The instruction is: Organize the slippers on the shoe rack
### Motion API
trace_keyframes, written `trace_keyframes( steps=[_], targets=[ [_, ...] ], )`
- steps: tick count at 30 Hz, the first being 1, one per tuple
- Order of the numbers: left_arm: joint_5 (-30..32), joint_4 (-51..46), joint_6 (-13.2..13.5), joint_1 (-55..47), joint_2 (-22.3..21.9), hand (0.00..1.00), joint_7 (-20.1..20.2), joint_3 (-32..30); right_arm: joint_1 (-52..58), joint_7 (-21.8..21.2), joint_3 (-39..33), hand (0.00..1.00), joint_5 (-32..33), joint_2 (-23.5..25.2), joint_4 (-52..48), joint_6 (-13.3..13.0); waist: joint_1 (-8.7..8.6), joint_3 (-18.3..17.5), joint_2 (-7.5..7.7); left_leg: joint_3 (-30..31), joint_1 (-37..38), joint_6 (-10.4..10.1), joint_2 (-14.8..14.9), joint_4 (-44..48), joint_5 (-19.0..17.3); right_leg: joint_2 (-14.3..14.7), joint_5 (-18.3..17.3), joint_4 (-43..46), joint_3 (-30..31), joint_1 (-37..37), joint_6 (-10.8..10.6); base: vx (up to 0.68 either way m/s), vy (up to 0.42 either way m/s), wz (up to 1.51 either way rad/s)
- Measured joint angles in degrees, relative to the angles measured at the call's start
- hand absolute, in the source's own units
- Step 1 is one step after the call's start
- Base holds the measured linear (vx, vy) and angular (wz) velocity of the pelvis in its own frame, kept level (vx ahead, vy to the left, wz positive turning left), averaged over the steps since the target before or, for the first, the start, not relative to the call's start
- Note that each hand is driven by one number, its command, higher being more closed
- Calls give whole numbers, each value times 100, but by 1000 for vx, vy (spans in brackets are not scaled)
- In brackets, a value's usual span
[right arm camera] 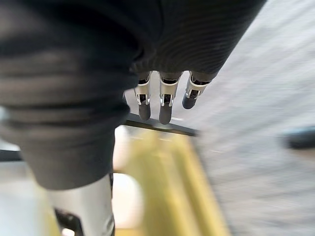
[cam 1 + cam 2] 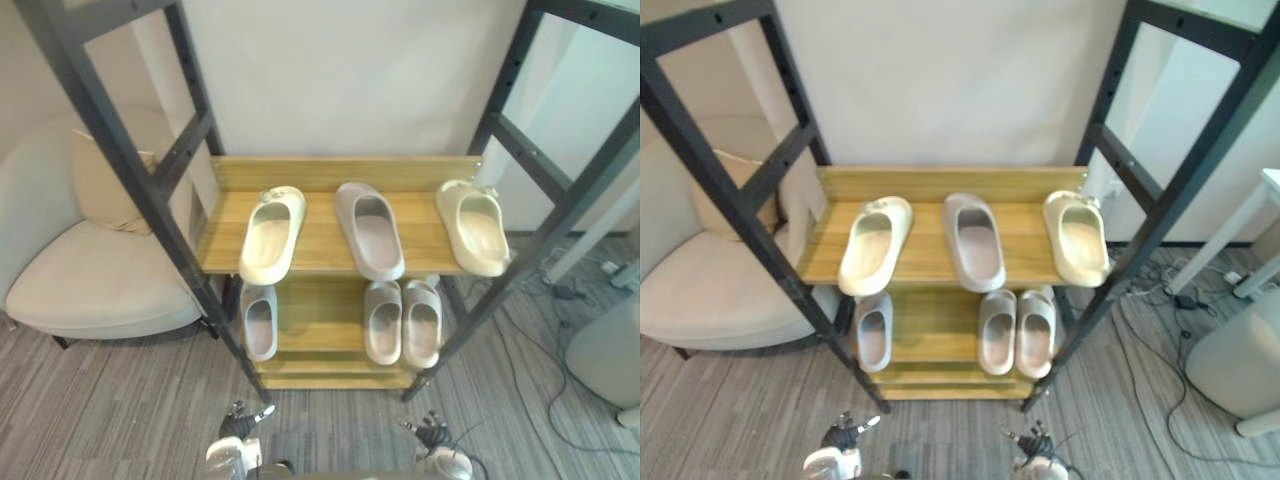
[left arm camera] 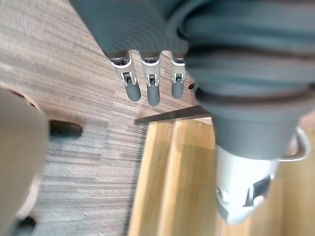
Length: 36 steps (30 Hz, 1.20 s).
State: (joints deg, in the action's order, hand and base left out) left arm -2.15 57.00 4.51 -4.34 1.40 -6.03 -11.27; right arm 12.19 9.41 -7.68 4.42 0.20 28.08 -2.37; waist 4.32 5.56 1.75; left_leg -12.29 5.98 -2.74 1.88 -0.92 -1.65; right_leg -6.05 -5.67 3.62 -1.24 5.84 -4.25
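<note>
The shoe rack (image 2: 330,172) is carrying three upper slippers (image 2: 369,229) spaced apart and three lower slippers (image 2: 403,322) on the shelf beneath. The left hand (image 2: 238,425) and right hand (image 2: 432,437) are hanging low before it, fingers seemingly straight, gripping nothing.

Cream slippers (image 2: 272,235); wood-grain shelf (image 2: 320,242); black frame (image 2: 125,150).

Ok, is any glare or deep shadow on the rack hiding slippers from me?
Left eye view: even light, no glare on the upper shelf; the lower shelf lies in its shadow, yet the grey pair and the single slipper there read clearly. Right eye view: the same.
</note>
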Motion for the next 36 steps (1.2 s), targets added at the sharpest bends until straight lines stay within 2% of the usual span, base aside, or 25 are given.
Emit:
trace_keyframes(
  steps=[2,4,5,11,15,21,27,31,36],
  targets=[
    [11,-44,7,-114,26,0,-21,0,407,12,13,0,-111,-27,-1290,-62,-50,-64,71,-49,18,55,-42,9,-24,-38,8,-4,42,0,-13,56,61,-10],
    [50,-69,7,-140,27,0,-26,6,550,8,30,0,-227,-23,-1764,-97,-66,-68,77,-109,37,63,-52,12,-41,-44,13,-7,101,-13,-23,46,44,-18],
    [112,-75,7,-155,49,0,-28,97,734,-1,103,0,-403,-23,-2418,-147,-84,-74,69,-164,43,80,-62,20,-64,-50,31,-8,170,-21,-39,51,44,-21],
    [213,-139,12,-196,62,0,-23,231,1177,-55,127,0,-699,-17,-3728,-261,-162,-83,48,-248,16,80,-39,255,-247,-59,32,1,266,-6,-42,19,11,-12],
    [213,-254,23,-319,58,0,3,351,1269,-106,127,0,-889,-27,-4502,-490,-245,-136,-22,-295,-117,69,1,615,-490,-65,32,16,326,-14,-50,-10,6,-9],
    [213,-248,37,-363,75,0,33,449,1234,-159,119,0,-892,-75,-5148,-671,-352,-169,-51,-262,-256,70,3,917,-661,-86,28,20,344,-20,-73,-2,4,1],
    [213,-123,158,-359,185,0,157,681,647,-159,43,0,-884,-435,-5236,-798,-412,-156,-38,69,-414,145,-71,1210,-723,-102,37,20,298,-3,-87,-14,21,7],
    [208,-29,251,-307,272,0,190,833,50,-162,-141,0,-869,-848,-5203,-864,-384,-149,-31,242,-497,130,-139,1210,-756,-125,33,11,270,-24,-106,-42,17,10],
    [201,0,265,-234,342,0,293,975,-783,-221,-122,0,-586,-1535,-4994,-923,-330,-114,-12,544,-674,253,-249,1201,-680,-136,35,4,216,-151,-109,-15,18,7]
  ],
)
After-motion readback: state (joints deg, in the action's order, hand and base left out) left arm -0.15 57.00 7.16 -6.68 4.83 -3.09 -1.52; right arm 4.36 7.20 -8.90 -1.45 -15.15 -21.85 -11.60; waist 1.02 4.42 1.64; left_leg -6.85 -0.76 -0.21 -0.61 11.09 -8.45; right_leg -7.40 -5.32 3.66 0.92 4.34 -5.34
